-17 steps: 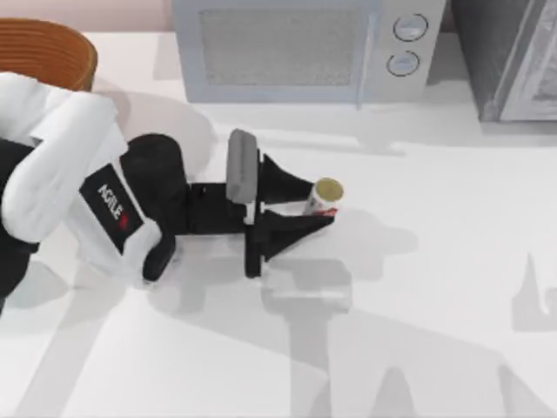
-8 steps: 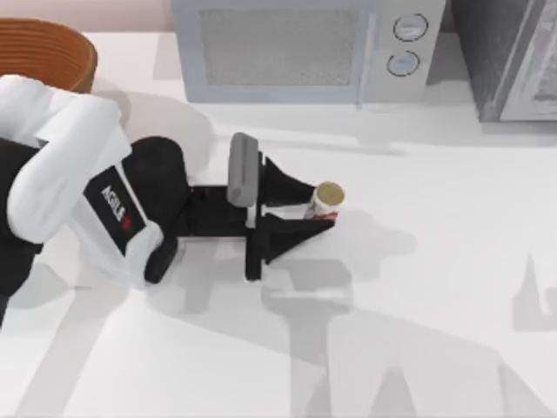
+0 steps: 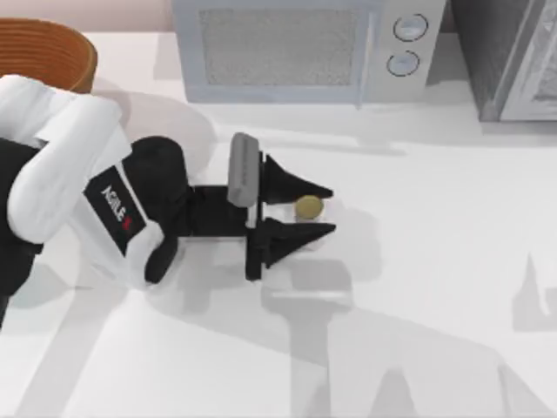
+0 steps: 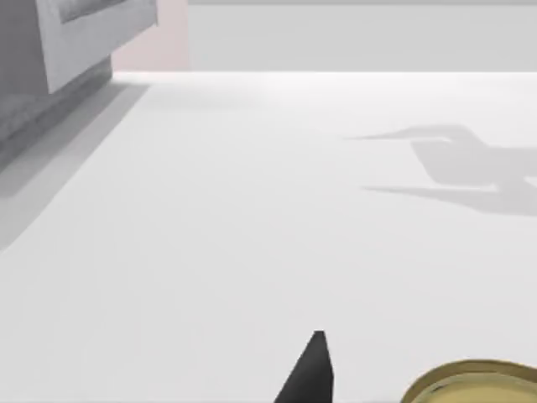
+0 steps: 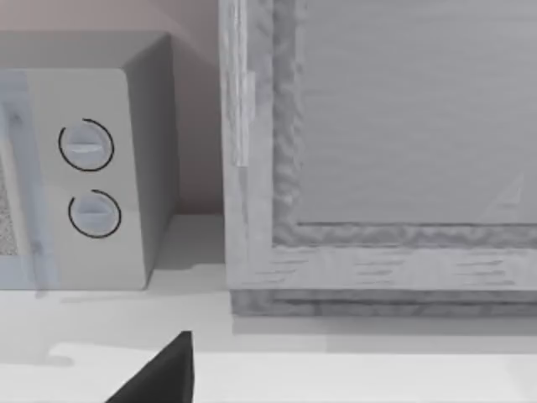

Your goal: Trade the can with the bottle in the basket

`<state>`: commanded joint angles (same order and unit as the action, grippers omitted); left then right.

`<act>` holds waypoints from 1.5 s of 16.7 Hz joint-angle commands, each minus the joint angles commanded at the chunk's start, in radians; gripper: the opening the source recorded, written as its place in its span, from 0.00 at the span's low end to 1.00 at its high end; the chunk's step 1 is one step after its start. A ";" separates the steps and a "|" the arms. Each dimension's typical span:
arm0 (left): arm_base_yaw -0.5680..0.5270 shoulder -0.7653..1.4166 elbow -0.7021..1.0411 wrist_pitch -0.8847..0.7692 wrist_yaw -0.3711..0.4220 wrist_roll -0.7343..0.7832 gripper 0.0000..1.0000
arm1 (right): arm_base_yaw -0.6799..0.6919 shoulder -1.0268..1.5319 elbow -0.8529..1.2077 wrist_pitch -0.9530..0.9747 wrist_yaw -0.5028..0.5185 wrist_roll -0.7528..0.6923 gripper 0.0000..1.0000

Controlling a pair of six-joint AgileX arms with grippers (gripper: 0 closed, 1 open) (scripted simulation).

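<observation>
With the can (image 3: 308, 207) standing mid-table between the left gripper (image 3: 326, 212) and its spread, just-opened fingers, the release called for backing the empty gripper away, leaving the can on the table.

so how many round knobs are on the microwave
2. The upper knob and the lower knob sit one above the other on the microwave panel, at the back of the table; the right wrist view shows both too.
</observation>
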<state>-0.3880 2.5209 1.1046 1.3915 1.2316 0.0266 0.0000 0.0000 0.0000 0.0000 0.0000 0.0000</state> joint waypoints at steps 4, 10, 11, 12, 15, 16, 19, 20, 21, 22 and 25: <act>0.000 0.000 0.000 0.000 0.000 0.000 1.00 | 0.000 0.000 0.000 0.000 0.000 0.000 1.00; 0.000 0.000 0.000 0.000 0.000 0.000 1.00 | 0.000 0.000 0.000 0.000 0.000 0.000 1.00; 0.000 0.000 0.000 0.000 0.000 0.000 1.00 | 0.000 0.000 0.000 0.000 0.000 0.000 1.00; 0.003 0.000 0.000 0.000 0.000 0.000 1.00 | 0.000 0.000 0.000 0.000 0.000 0.000 1.00; 0.016 -0.030 -0.020 -0.027 -0.023 -0.004 1.00 | 0.000 0.000 0.000 0.000 0.000 0.000 1.00; 0.028 -0.061 -0.040 -0.054 -0.045 -0.006 1.00 | 0.000 0.000 0.000 0.000 0.000 0.000 1.00; 0.077 -0.217 -0.124 -0.170 -0.144 -0.011 1.00 | 0.000 0.000 0.000 0.000 0.000 0.000 1.00; 0.096 -0.291 -0.160 -0.218 -0.186 -0.012 1.00 | 0.000 0.000 0.000 0.000 0.000 0.000 1.00; 0.116 -0.374 -0.199 -0.271 -0.231 -0.011 1.00 | 0.000 0.000 0.000 0.000 0.000 0.000 1.00; 0.137 -0.468 -0.240 -0.327 -0.280 -0.010 1.00 | 0.000 0.000 0.000 0.000 0.000 0.000 1.00; 0.199 -0.799 -0.377 -0.511 -0.441 -0.007 1.00 | 0.000 0.000 0.000 0.000 0.000 0.000 1.00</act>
<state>-0.1895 1.7215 0.7271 0.8807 0.7907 0.0201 0.0000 0.0000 0.0000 0.0000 0.0000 0.0000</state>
